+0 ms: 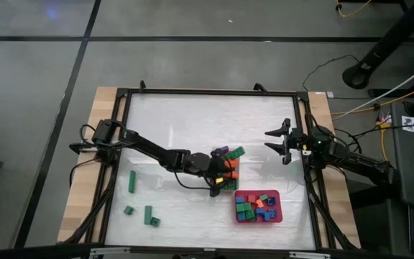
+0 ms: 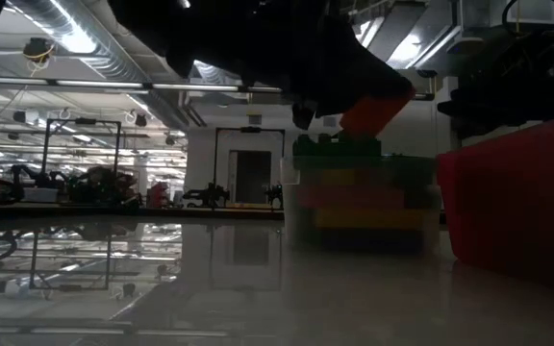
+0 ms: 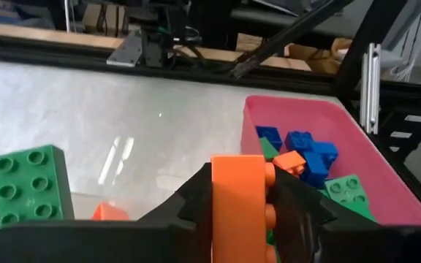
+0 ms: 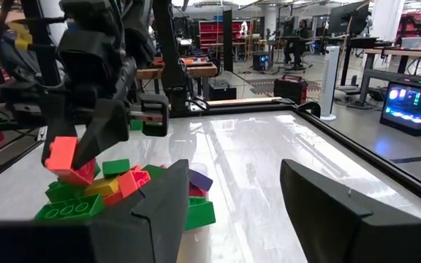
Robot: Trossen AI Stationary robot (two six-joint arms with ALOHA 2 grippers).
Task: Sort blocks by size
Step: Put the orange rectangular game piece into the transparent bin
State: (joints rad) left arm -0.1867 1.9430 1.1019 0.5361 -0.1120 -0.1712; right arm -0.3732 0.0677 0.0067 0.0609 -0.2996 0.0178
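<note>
The left gripper [image 1: 219, 181] clamps an orange block [image 3: 237, 204] above the clear tub [image 1: 228, 167] at table centre. The red tray [image 1: 258, 207] sits at five o'clock; the right gripper [image 1: 274, 141] waits spread at three o'clock. Beyond, a lit workshop.

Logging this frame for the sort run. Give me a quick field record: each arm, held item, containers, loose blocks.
left gripper: over the clear tub, shut on an orange block
right gripper: waiting by the table's right edge, fingers open, holding nothing
clear tub: heaped with mixed blocks, green, yellow, orange, purple
red tray: beside the tub, toward the table's near edge, holding short blue, green, red and orange blocks
loose blocks: four green ones on the table's left side
table: white top, far half bare
</note>
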